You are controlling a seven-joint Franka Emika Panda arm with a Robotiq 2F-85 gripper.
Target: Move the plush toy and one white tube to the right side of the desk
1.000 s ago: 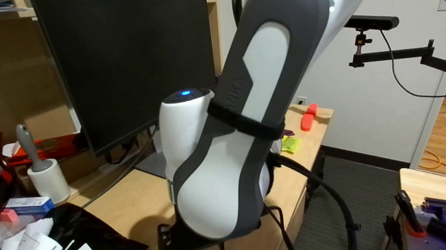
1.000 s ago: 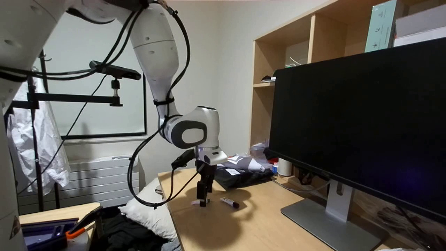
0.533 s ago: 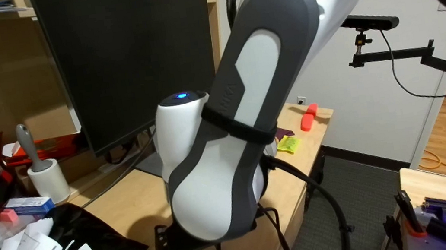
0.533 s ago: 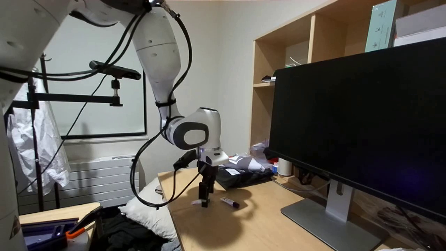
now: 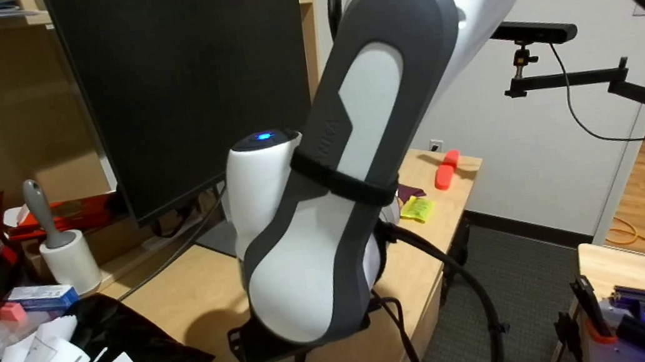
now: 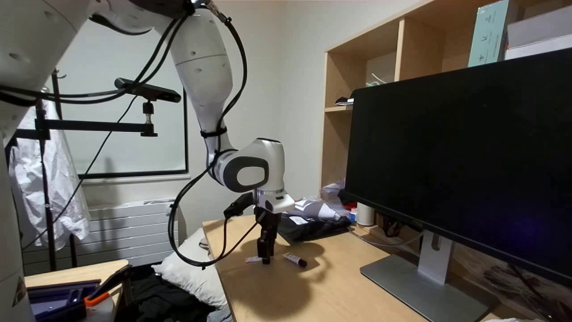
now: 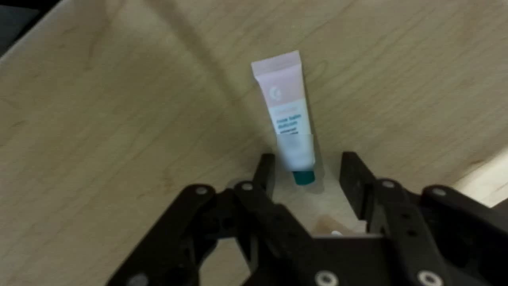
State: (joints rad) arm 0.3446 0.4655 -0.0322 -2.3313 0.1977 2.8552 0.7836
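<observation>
One white tube point(image 7: 289, 109) lies partly between the end effector's point(image 7: 308, 174) fingers point(image 7: 265, 172).

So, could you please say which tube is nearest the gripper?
The teal-capped tube: its cap shows between the open fingers; the dark-capped tube lies apart.

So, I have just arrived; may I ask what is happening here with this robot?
A robot arm hangs over the desk, reaching to a small white and pale pink tube with a green cap. Its jaws are open, one on each side of the capped end; the wrist view shows a gap on both sides, so the tube is not held yet. A second tube, with a dark cap, lies nearby. Gripping the first tube is probably next.
</observation>
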